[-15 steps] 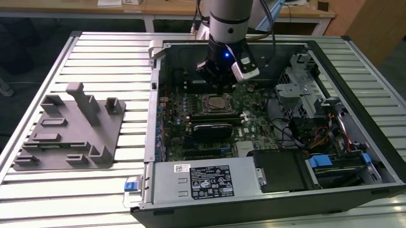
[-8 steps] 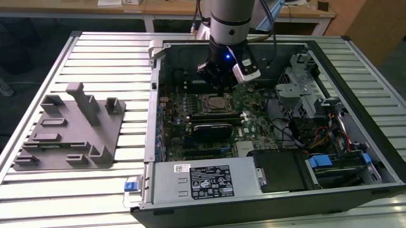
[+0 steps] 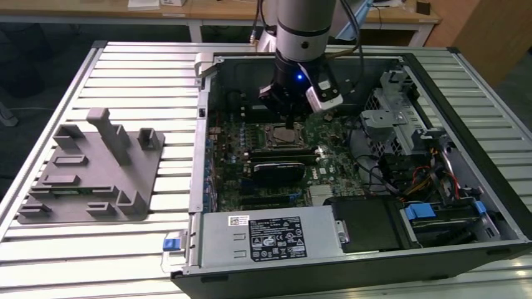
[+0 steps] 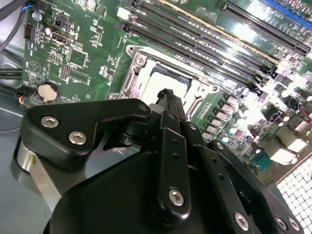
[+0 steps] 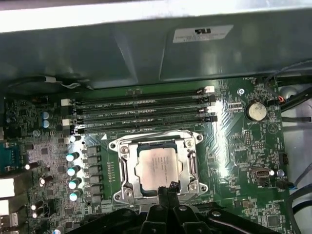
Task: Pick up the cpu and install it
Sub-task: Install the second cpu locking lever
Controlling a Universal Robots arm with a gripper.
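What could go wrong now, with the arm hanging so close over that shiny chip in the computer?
The cpu lies inside the socket frame, with the gripper right at its edge. A sideways nudge might shift the chip or scrape it. The memory slots and capacitors stand close by, so a stray move could hit them.

UR arm, silver and black
Silver tube arm [image 3: 301, 22], black cable alongside, blue light above black gripper [image 3: 288, 121]; black linkage plates, silver screws.

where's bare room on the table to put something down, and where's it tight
Free: slatted table on the exterior view's right of the computer case, and the strip in front of the grey tray. Tight: inside the case, where the gripper hangs over the cpu.
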